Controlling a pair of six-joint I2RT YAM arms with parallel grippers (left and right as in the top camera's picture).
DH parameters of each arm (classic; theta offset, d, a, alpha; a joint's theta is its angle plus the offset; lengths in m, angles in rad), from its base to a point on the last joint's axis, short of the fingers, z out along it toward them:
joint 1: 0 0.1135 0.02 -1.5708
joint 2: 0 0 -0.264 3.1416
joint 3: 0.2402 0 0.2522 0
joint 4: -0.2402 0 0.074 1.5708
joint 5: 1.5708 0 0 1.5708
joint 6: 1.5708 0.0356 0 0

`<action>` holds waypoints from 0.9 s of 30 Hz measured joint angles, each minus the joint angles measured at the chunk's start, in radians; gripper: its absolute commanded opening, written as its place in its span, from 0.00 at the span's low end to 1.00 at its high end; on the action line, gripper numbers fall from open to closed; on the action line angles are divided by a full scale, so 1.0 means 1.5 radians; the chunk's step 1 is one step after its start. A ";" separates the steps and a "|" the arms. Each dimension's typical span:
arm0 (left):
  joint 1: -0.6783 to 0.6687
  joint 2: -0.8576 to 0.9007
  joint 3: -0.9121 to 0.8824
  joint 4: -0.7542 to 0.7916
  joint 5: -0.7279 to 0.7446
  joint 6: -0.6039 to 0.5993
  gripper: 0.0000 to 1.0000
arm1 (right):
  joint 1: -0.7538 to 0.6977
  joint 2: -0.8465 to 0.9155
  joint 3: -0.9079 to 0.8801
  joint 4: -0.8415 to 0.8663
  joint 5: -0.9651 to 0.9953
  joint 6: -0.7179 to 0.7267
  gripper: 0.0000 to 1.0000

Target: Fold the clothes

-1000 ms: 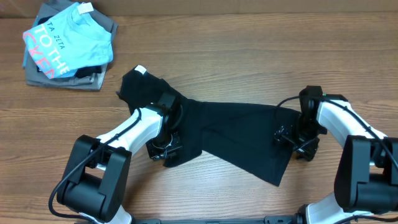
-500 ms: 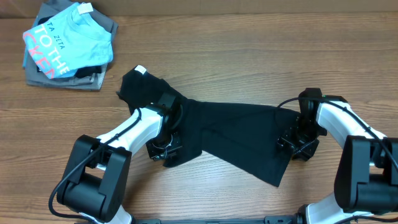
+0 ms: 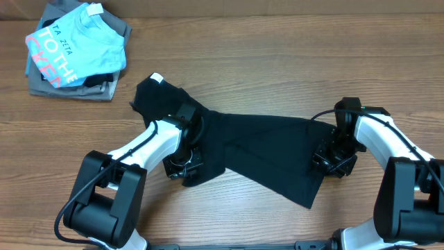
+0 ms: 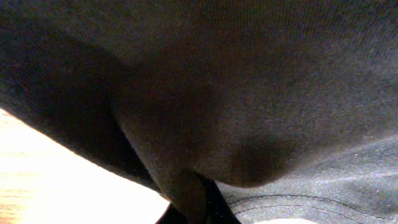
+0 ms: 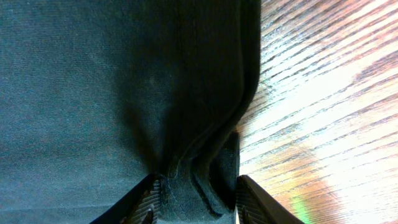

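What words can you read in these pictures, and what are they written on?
"TA ZETA": small dark letters on the light blue tee.
"TO THE": big white letters on the same tee.
Pink letters below: partly hidden, unreadable.
The white tag on the black shirt: too small to read.

Blue tee (image 3: 82,39): apparently "TA ZETA", "TO THE".

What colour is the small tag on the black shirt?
White; the tag on the shirt shows best in the overhead view.
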 measured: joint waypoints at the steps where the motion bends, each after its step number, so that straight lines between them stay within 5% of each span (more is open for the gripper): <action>1: 0.000 0.000 0.000 0.000 0.000 0.000 0.04 | 0.000 0.000 0.000 0.000 0.000 0.000 0.45; 3: 0.000 0.000 0.000 0.000 0.000 0.000 0.04 | 0.000 0.000 0.000 0.005 0.000 0.000 0.39; 6: 0.000 0.000 0.000 -0.001 0.000 0.000 0.04 | 0.000 -0.001 -0.009 0.030 -0.002 0.000 0.04; 22: 0.000 0.004 0.021 -0.109 -0.022 0.000 0.04 | 0.000 -0.025 0.037 -0.056 0.000 0.000 0.04; 27: 0.000 -0.073 0.044 -0.145 -0.043 0.000 0.04 | 0.000 -0.068 0.078 -0.086 0.000 0.000 0.04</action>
